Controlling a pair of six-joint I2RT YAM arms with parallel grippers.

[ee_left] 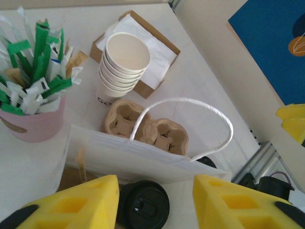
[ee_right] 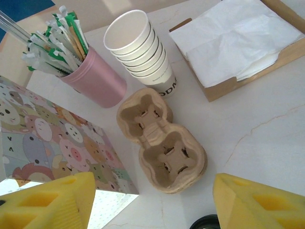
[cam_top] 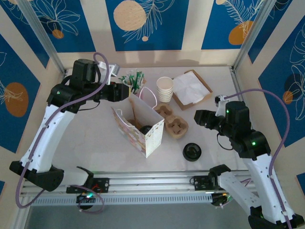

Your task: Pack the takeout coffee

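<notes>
**Left pincer** (ee_left: 156,193): yellow fingers apart, hanging over the open mouth of the bag (ee_left: 143,160); nothing gripped.

**Takeout coffee** (ee_left: 143,206): standing inside the bag, directly beneath and between the left fingers (only its black lid can be seen, close to the left-hand finger; contact cannot be told).

**Bag**: upright on the desk (cam_top: 95,143), white cord handles raised, cartoon-pig print on the outside.

**Right pincer** (ee_right: 152,200): fingers wide apart, holding nothing, above bare desk just beside the cup carrier.

**Cup carrier** (ee_right: 162,143): moulded brown pulp, stacked, flat on the desk between the bag and the right pincer.

**Stack of cups** (ee_right: 136,45): cream, lidless, nested, just behind the carrier.

**Pink pot** (ee_right: 95,83): crammed with green and white sachets and sticks, beside the stack.

**Napkin tray** (ee_right: 257,71): brown, holding white napkins (ee_right: 238,33).

**Loose black lid** (cam_top: 192,151): flat on the desk, near the front rail.
</notes>
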